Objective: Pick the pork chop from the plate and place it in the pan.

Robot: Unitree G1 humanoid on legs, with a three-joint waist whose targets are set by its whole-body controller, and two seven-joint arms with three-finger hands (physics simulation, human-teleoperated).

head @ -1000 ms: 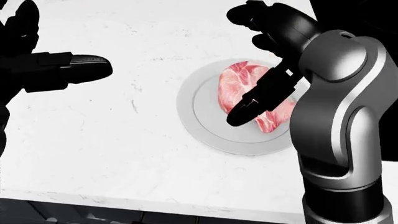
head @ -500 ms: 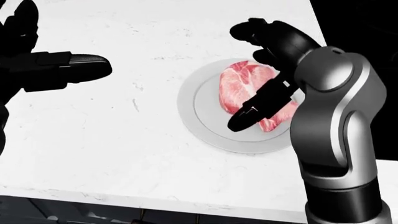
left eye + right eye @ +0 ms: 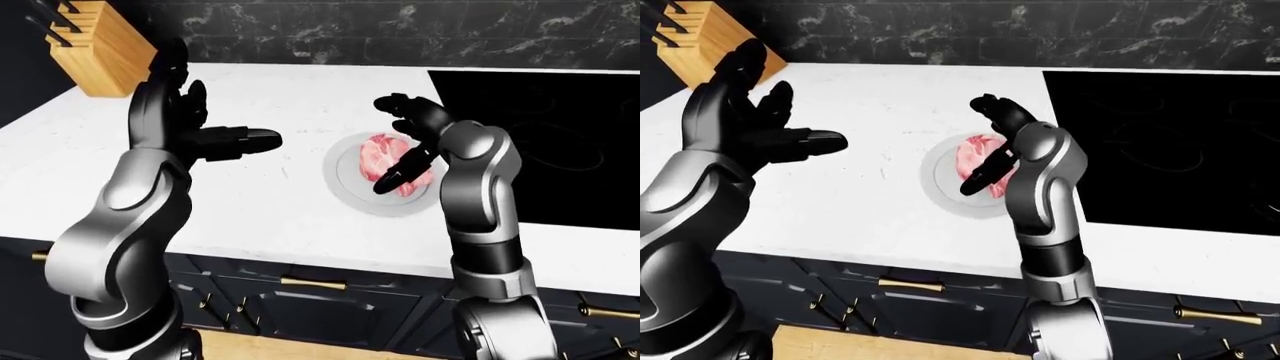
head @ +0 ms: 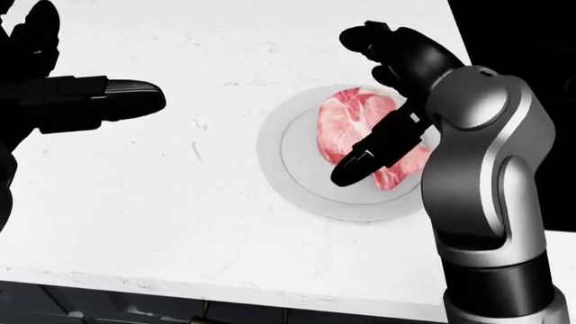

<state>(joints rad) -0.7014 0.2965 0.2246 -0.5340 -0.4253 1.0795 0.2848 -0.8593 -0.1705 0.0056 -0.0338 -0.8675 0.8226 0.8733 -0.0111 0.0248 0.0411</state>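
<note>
The pink pork chop [image 4: 342, 125] lies on a round grey plate [image 4: 297, 182] on the white counter. My right hand [image 4: 383, 94] hovers over the chop with its fingers spread. One long finger [image 4: 369, 158] slants across the meat, and the others curl above the plate's top edge. The fingers do not close round the chop. My left hand [image 4: 86, 81] is open and empty, raised over the counter at the head view's left, well clear of the plate. No pan shows in any view.
A black cooktop [image 3: 540, 135] lies right of the plate. A wooden knife block [image 3: 95, 45] stands at the counter's top left. The counter's near edge [image 4: 225, 287] runs along the bottom, with dark drawers [image 3: 310, 292] below.
My right hand has shifted slightly over the chop, with its fingers a little lower and nearer the meat. The chop, the plate and my left hand have not moved.
</note>
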